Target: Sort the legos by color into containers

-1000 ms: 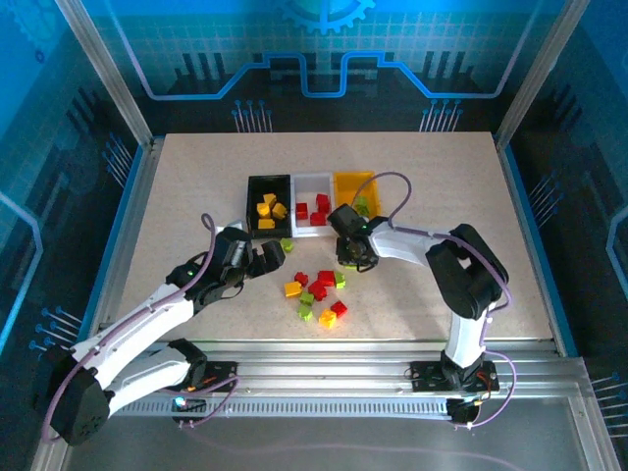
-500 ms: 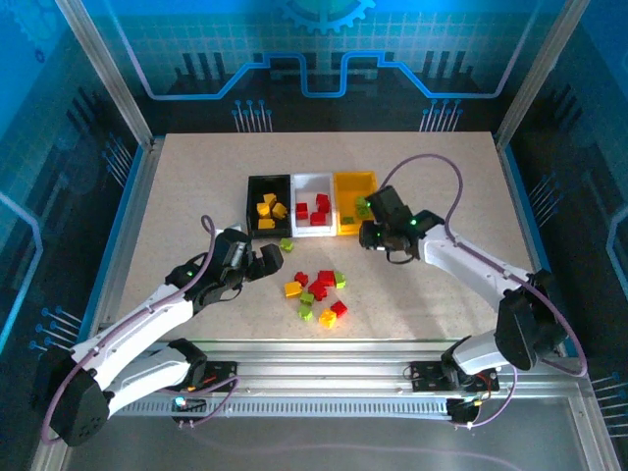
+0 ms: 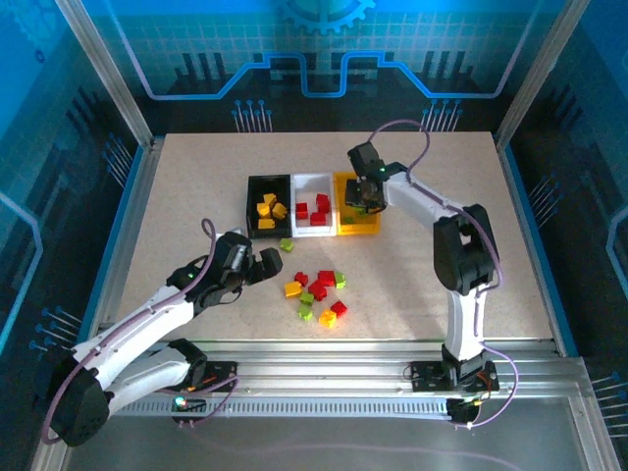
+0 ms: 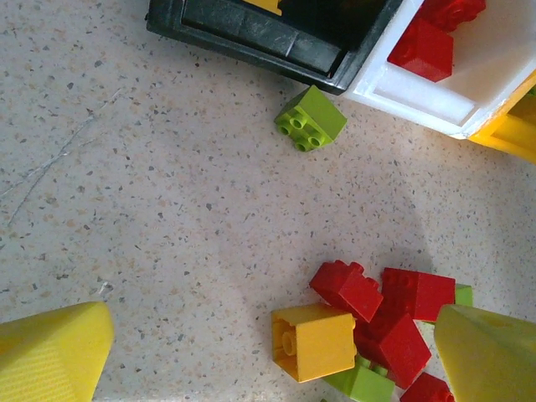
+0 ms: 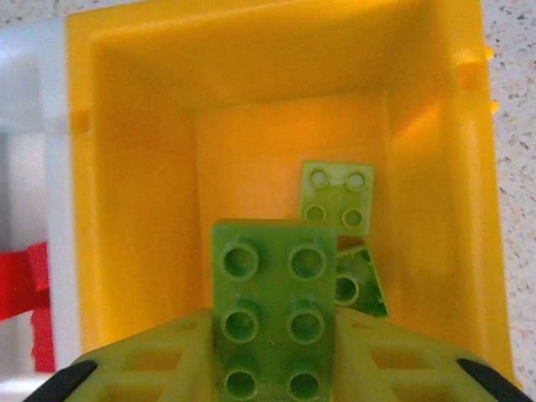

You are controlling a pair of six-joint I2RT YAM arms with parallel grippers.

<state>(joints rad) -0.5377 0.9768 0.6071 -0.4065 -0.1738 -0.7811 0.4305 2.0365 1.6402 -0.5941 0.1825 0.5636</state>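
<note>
Three containers stand in a row: black bin (image 3: 268, 186) with yellow legos, white bin (image 3: 312, 231) with red ones, yellow bin (image 3: 355, 228). My right gripper (image 3: 365, 196) hovers over the yellow bin (image 5: 134, 209), opening around a lime green lego (image 5: 272, 310) between its fingers (image 5: 159, 368). Two green legos (image 5: 337, 195) lie on that bin's floor. My left gripper (image 3: 263, 263) is open, low over the table beside the loose pile (image 3: 316, 292). A yellow lego (image 4: 314, 342) and red legos (image 4: 347, 289) lie on the table below it. A lone green lego (image 4: 311, 119) rests by the black bin (image 4: 251, 33).
The white bin's corner (image 4: 452, 105) and the yellow bin's edge (image 4: 511, 138) sit just beyond the lone green lego. Bare table surface (image 3: 196, 196) lies to the left of the bins and to the right of the pile (image 3: 442, 294). Frame rails border the table.
My right arm has swung from the pile up and back to over the yellow bin, carrying the green lego. The left arm has barely moved.
</note>
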